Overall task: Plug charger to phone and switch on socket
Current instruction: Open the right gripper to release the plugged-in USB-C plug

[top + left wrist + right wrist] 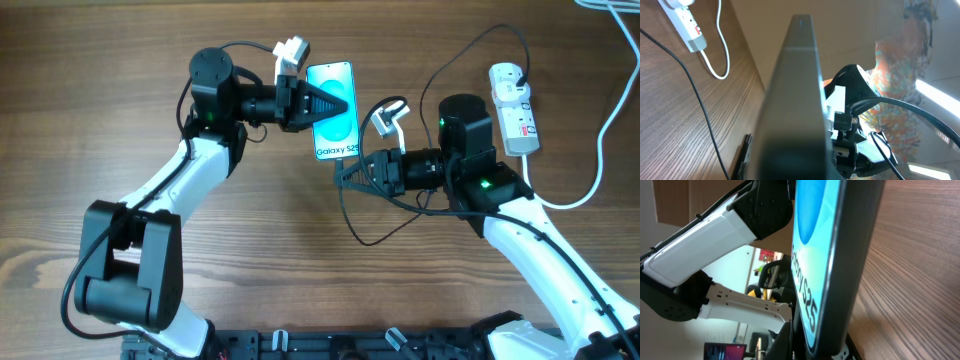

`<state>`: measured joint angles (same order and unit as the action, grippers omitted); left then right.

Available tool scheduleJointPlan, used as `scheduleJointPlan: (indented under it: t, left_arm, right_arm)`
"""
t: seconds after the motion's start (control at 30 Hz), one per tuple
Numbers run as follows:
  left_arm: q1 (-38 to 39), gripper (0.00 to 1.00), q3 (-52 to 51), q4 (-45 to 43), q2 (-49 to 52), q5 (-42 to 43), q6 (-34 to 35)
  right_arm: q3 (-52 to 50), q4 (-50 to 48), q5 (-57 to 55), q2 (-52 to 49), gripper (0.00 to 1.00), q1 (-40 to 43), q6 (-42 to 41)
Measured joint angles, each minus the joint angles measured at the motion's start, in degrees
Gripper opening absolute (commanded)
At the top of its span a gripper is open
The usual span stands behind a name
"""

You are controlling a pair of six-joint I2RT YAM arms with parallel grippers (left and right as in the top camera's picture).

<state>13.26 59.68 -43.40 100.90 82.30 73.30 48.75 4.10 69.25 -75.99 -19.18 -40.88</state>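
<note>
The phone (334, 100), with a teal-blue screen and a white band, is held off the table at the top centre. My left gripper (322, 103) comes from the left and is shut on it. In the left wrist view the phone's dark edge (795, 100) fills the middle. My right gripper (343, 172) is shut at the phone's white-band end (840, 255). The charger's thin black cable (370, 242) trails from its tips. The connector tip is hidden. The white socket (514, 108) lies at the far right, and the cable arcs over to it. In the left wrist view the socket (687, 25) shows red marks.
A thick white cord (600, 150) runs from the socket along the right edge. The black cable (695, 95) loops over the wood below and above my right arm. Both arms meet at the phone in the upper middle of the table (250, 260).
</note>
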Motion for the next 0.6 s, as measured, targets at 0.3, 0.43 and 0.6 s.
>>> scheduleJointPlan:
  t: [0.3, 0.43, 0.6]
  left_arm:
    - [0.35, 0.03, -2.93, -10.29, -0.42, 3.39, -1.57]
    - [-2.69, 0.04, -3.17, -18.69, -0.42, 6.34, -2.08]
    - [-3.80, 0.04, -3.17, -21.44, -0.42, 6.86, -2.64]
  right_arm:
    - [1.01, 11.50, -2.27, 0.02, 0.26, 1.09, 6.99]
    - [1.36, 16.44, -5.01, 0.02, 0.30, 1.64, 13.77]
    - [1.38, 17.79, -5.90, 0.02, 0.34, 1.55, 21.27]
